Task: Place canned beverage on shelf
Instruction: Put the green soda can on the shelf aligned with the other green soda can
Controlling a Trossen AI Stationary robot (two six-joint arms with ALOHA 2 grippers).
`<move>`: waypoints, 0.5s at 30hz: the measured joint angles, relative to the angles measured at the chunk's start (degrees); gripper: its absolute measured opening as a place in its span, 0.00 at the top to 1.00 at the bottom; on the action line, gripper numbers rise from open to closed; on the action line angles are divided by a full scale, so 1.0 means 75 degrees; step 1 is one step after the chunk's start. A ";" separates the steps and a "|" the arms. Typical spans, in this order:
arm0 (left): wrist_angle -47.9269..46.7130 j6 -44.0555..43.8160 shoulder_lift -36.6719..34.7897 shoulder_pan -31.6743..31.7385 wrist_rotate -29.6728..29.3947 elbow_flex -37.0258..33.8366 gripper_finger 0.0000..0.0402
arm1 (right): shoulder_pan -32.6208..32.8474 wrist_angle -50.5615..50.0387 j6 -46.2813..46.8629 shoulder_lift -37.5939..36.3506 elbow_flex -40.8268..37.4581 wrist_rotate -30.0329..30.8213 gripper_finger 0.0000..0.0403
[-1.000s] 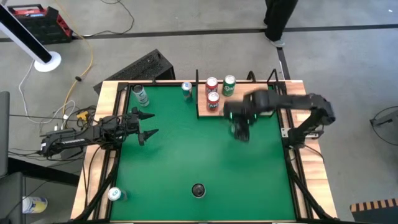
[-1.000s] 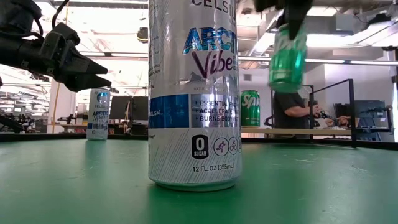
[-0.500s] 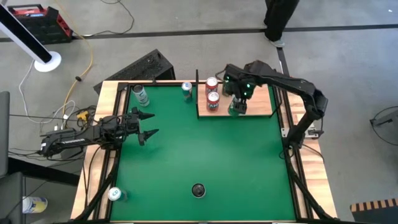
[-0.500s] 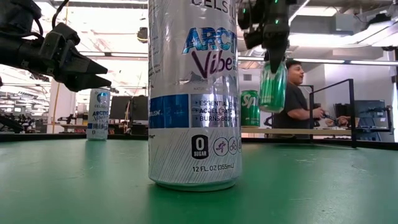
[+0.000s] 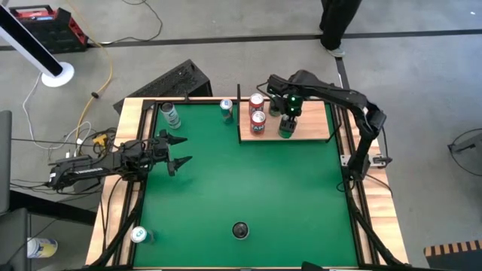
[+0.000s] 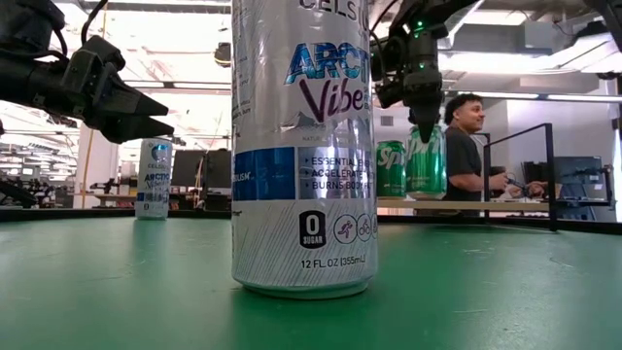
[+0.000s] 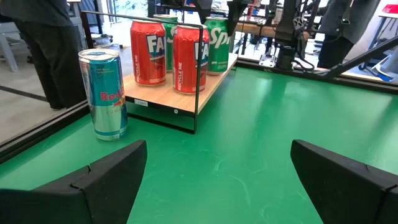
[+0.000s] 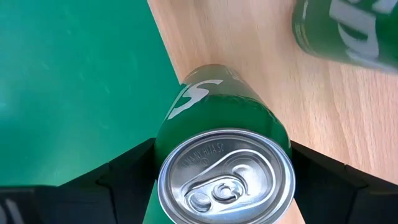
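Observation:
A green Sprite can (image 5: 286, 129) stands upright on the near part of the light-wood shelf (image 5: 312, 124), with my right gripper (image 5: 289, 113) pointing down over it and shut on it. The low view shows the can (image 6: 426, 163) below the gripper (image 6: 425, 126), with its base at plank level. Also on the shelf are a second green can (image 6: 391, 167) and two red cans (image 5: 257, 111). My left gripper (image 5: 177, 150) waits open and level by the table's left edge, holding nothing. My right gripper pinches the green can's upper wall (image 8: 164, 147) between its two fingers (image 8: 124, 177), one on each side just below the rim. The fingers come from above, pointing down. The can is upright, its base down at the shelf plank (image 8: 249, 50).
A tall silver can (image 5: 239, 229) stands on the green mat near the front edge, close before the low camera (image 6: 301, 146). Other cans stand at the near left corner (image 5: 139, 235), the far left (image 5: 169, 114) and beside the shelf (image 5: 226, 108). A person (image 6: 466, 146) stands beyond the table.
My right gripper has carried the green can from above the mat toward the table's far edge, over the shelf, and then down. The can hung high and tilted before; now it is upright with its base at the plank, beside the other green can.

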 joint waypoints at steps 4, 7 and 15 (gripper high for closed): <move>0.0001 0.0000 -0.0001 0.0001 0.0000 0.0000 0.05 | 0.0057 0.0077 0.0030 0.0000 0.0000 -0.0001 0.16; 0.0001 0.0000 -0.0001 0.0001 0.0000 0.0000 0.05 | 0.0051 0.0043 0.0085 0.0000 0.0000 0.0002 0.15; -0.0002 0.0000 -0.0001 0.0001 0.0000 0.0000 0.05 | 0.0109 0.0080 0.0090 0.0000 0.0000 0.0044 0.10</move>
